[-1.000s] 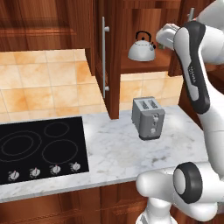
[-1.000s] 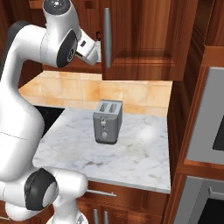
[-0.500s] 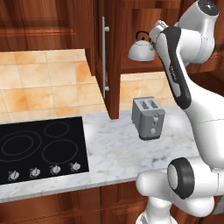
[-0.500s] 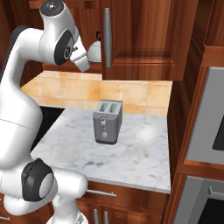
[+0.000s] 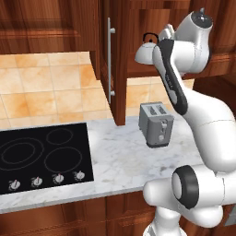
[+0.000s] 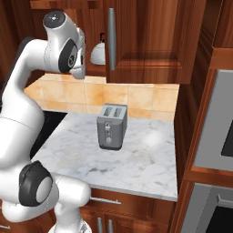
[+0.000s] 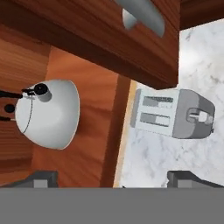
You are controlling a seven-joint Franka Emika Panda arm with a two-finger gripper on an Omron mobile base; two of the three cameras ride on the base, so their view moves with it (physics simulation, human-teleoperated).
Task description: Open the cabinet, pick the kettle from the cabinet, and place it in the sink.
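Note:
The cabinet [image 5: 119, 87] stands open, its door [image 6: 150, 41] swung out with the long silver handle [image 5: 109, 60] facing the room. The silver-grey kettle [image 5: 144, 51] with a black arched handle sits on the inner shelf, also seen as the kettle [image 6: 97, 53]. My gripper [image 7: 116, 179] is open, its fingertips [image 7: 41, 177] wide apart with nothing between them. It hangs in front of the shelf, apart from the kettle [image 7: 49, 114], which lies left of its line. The sink is out of view.
A grey two-slot toaster [image 5: 156, 123] stands on the white marble counter [image 5: 120, 161] under the cabinet. A black cooktop [image 5: 41, 156] lies to the left. A tall oven unit [image 6: 214, 136] closes the right side.
The arm has come down lower and the hand has turned and drawn closer to the shelf; the kettle now shows beside the hand in the right base view. The jaws stayed open.

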